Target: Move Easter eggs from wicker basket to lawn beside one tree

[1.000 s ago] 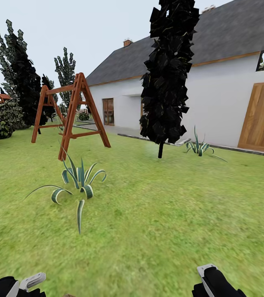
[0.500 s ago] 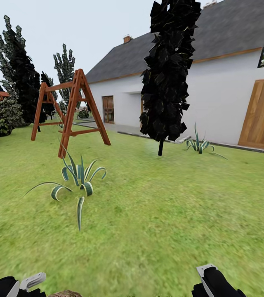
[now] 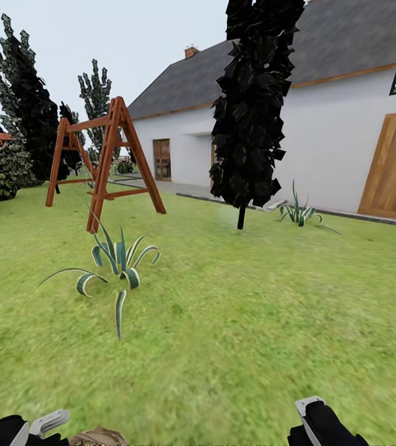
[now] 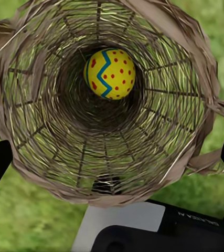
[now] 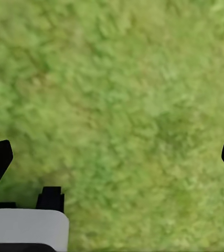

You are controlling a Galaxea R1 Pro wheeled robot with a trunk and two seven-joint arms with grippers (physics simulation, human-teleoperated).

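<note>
Looking into the wicker basket (image 4: pixel 104 105), the left gripper (image 4: pixel 112 157) hangs spread above one Easter egg (image 4: pixel 110 73); the right gripper (image 5: pixel 112 157) spreads over bare lawn (image 5: pixel 122 94).

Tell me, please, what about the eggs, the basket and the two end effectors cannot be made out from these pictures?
- Egg count: the left wrist view shows one yellow red-dotted Easter egg deep in the brown open-weave wicker basket; its dark bottom could hide others.
- Basket in the head view: the lower edge cuts it to a brown sliver.
- Left end effector and right end effector: the head view's edge crops both.
</note>
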